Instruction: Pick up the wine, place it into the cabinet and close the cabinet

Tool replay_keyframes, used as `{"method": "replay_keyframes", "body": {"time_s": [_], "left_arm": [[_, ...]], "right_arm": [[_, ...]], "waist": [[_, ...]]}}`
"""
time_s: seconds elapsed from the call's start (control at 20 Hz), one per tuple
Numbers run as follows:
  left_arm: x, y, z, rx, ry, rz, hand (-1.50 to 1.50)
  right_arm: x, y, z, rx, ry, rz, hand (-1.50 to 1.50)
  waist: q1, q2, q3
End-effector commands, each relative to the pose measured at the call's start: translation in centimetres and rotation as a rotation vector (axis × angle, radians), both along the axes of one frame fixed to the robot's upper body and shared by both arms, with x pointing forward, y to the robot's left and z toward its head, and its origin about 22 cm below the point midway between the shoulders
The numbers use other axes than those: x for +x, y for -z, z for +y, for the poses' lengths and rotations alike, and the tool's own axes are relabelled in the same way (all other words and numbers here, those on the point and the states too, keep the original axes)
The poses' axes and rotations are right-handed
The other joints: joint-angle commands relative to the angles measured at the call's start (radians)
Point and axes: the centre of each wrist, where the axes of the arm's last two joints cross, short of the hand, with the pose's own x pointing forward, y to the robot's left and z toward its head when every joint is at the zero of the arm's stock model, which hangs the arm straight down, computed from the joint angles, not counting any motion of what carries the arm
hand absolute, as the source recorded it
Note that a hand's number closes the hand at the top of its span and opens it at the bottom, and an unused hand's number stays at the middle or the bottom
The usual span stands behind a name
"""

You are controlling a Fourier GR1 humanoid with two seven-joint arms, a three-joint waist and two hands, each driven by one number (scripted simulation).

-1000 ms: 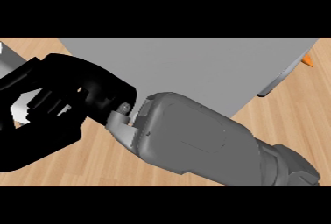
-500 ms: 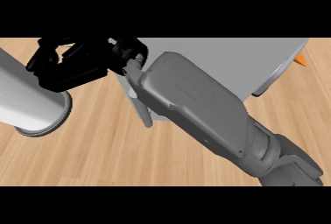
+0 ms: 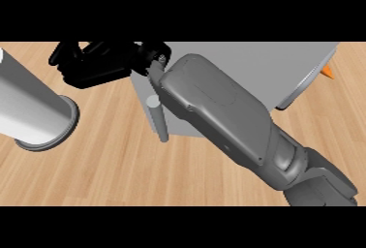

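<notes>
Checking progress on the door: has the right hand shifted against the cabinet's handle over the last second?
Yes. The right hand has moved up and away, now lying above and left of the cabinet handle.

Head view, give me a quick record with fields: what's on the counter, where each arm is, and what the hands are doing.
surface: wooden counter
cabinet: grey box at upper middle, vertical bar handle on its left side
right forearm: grey, crossing diagonally from lower right to upper left over the cabinet
right hand: black, fingers curled, at the cabinet's upper left corner
left forearm: not visible
light grey cylinder: at the left edge
left hand: not visible
wine: not visible
orange object: small piece right of the cabinet
</notes>
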Motion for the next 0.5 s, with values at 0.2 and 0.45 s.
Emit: {"method": "replay_keyframes", "body": {"time_s": [0.2,0.45], "left_arm": [[0.7,-0.7,-1.8,-0.038,0.065,-0.006,-1.5],[0.4,0.1,-3.4,-0.081,0.11,0.023,-1.5]], "right_arm": [[5.5,2.3,-8.9,0.03,0.314,0.039,1.5],[5.6,1.7,-9.0,0.067,0.309,0.02,1.5]], "waist": [[-0.069,0.061,0.035],[-0.078,0.06,0.034]]}}
